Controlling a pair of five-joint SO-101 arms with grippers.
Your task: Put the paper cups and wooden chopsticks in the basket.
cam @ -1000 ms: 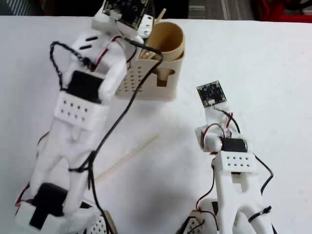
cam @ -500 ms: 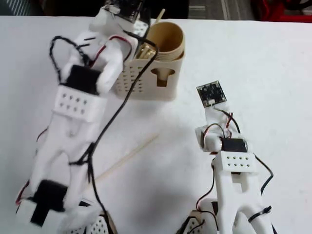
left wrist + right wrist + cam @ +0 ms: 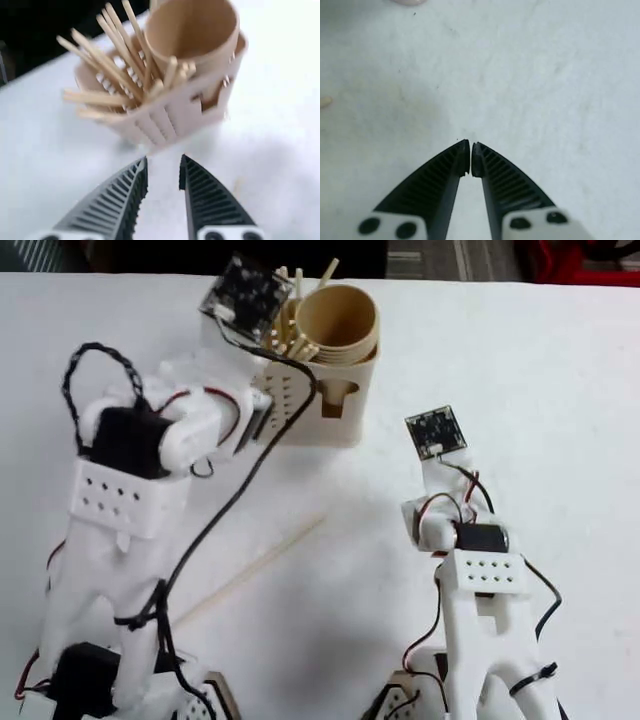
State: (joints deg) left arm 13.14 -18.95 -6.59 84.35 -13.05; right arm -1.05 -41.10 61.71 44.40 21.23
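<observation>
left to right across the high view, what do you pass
left arm → loose chopstick on the table → paper cup in the basket → right arm

High overhead; left wrist close, shares basket (image 3: 345, 425)

The right claw (image 3: 470, 152) hangs over the white bench (image 3: 545, 75); its two black ribbed fingers (image 3: 442, 180) taper from white housings with dark screw holes and meet at the tips, leaving a gap between them that widens toward the wrist; the bench surface under them is pale and faintly speckled; a small wooden end (image 3: 324, 102), likely of a chopstick, lies on the bench well apart from the claw; farther off, a rounded tan sliver (image 3: 408, 1) is cut by the frame, too little to identify.
</observation>
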